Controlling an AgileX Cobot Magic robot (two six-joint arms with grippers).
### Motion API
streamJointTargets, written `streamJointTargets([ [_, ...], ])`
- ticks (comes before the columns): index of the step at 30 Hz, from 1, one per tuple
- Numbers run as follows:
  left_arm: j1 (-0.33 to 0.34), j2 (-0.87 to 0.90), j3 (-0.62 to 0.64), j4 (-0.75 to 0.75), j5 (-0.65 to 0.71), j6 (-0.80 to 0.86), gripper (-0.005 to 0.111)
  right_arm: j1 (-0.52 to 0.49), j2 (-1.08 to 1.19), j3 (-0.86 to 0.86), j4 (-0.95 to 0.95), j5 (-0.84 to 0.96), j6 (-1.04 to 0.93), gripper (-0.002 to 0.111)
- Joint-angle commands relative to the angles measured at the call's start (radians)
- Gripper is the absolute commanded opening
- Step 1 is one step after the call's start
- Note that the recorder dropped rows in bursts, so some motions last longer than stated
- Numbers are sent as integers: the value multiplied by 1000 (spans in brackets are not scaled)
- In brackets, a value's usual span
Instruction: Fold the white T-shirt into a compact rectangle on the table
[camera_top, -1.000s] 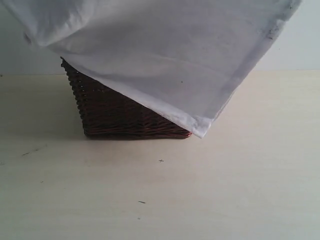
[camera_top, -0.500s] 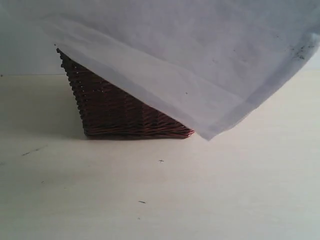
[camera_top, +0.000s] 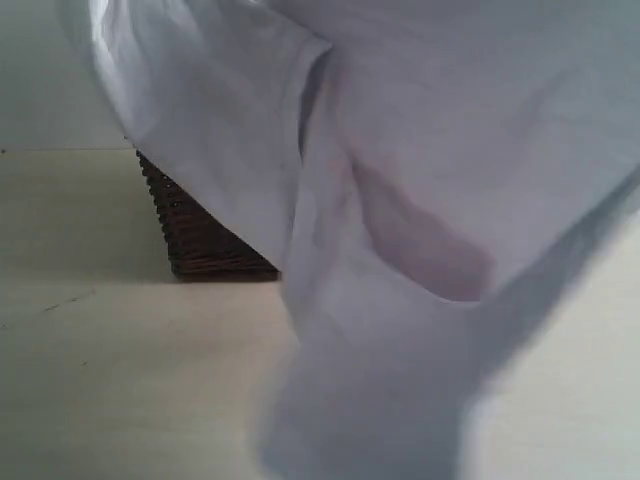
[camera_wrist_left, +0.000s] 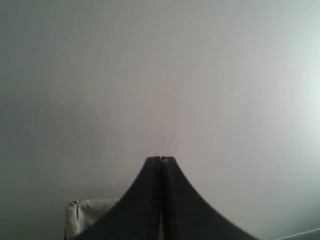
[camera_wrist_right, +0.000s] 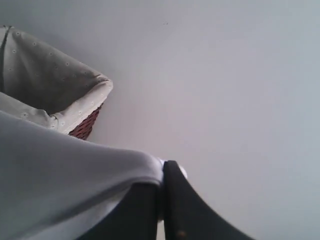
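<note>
I see a dark brown wicker basket (camera_top: 205, 245) on the pale cream table (camera_top: 100, 380), mostly blocked by the white cotton T-shirt (camera_top: 420, 200) hanging in front, its edge pinched in my right gripper (camera_wrist_right: 163, 167), left gripper (camera_wrist_left: 161, 161) pressed together

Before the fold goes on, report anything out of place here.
The white cotton T-shirt hangs bunched and twisted instead of lying flat on the pale cream table, and it hides most of the dark wicker basket.

Dim, soft light; the white T-shirt (camera_top: 450, 130) hangs motion-blurred and shadowed.
</note>
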Motion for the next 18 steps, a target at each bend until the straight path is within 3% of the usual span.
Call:
streamJointTargets([
  [1,0,21,20,-9,-7,12,0,-7,-2,-6,46,-12,-9,0],
  [7,0,36,214,-162,-7,90,0,-7,9,-6,212,-12,-106,0],
  [13,0,36,461,-288,-7,122,0,-7,33,-9,235,-12,-106,0],
  [18,0,36,530,-304,-7,154,0,-7,90,-9,430,-55,-199,0],
])
